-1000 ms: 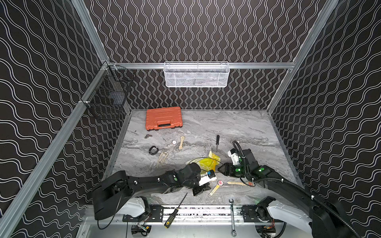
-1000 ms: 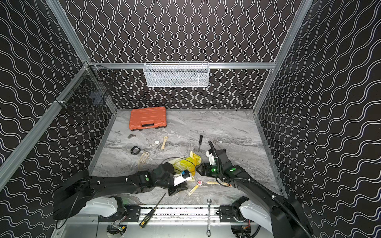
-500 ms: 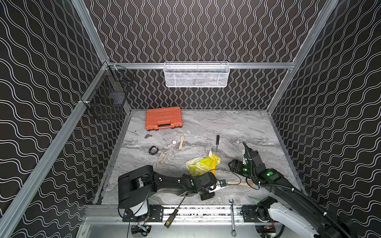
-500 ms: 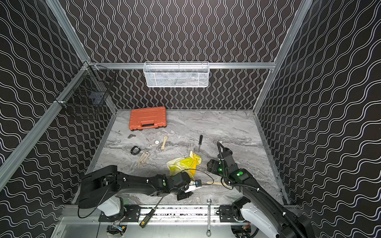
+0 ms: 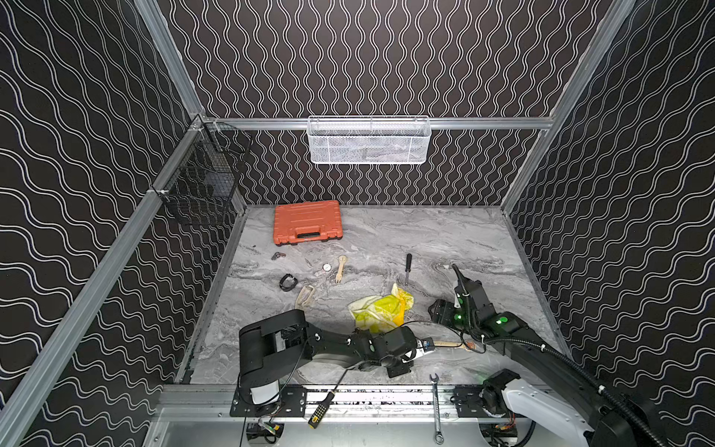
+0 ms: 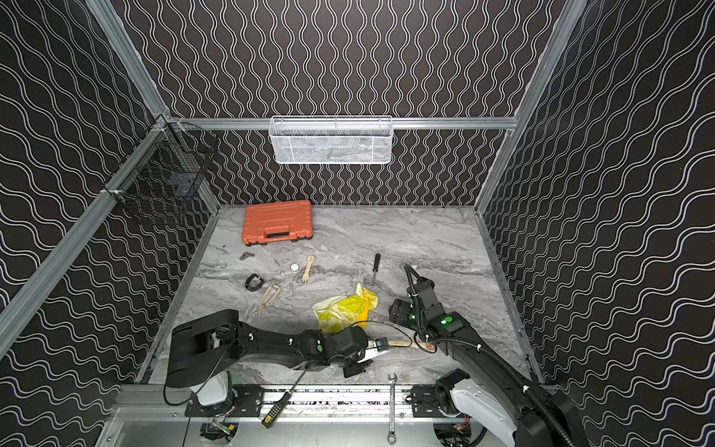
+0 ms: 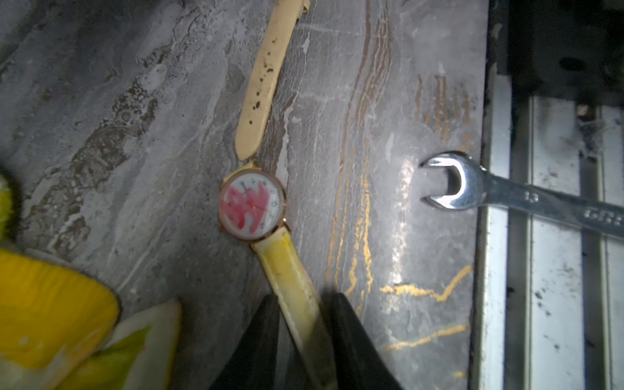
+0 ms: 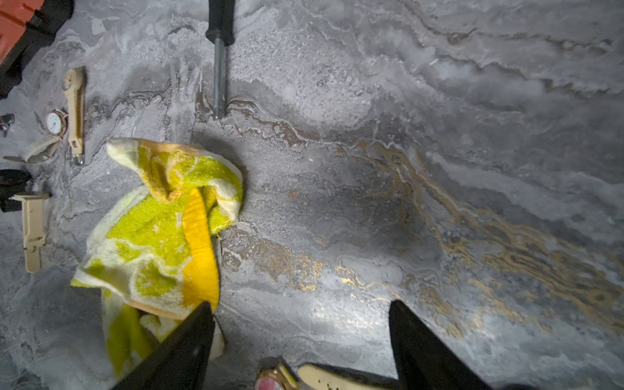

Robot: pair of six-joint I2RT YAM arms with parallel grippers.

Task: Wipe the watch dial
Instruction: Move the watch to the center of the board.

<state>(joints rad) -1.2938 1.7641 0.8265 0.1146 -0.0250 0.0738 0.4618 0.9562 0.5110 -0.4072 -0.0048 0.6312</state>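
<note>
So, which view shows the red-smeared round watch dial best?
Left wrist view: the red-smeared round watch dial is whole and close. Right wrist view crops it; top views have it hidden behind the left arm.

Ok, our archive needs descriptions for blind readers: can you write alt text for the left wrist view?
A cream-strapped watch, its dial smeared red, lies on a grey marbled table, and the left gripper straddles one half of its strap. A silver wrench rests across the table's edge, and a yellow cloth lies nearby.

Watch (image 7: 257, 211) face up, dial (image 7: 250, 204) red-smeared, cream strap; yellow cloth (image 8: 162, 229) crumpled nearby.
</note>
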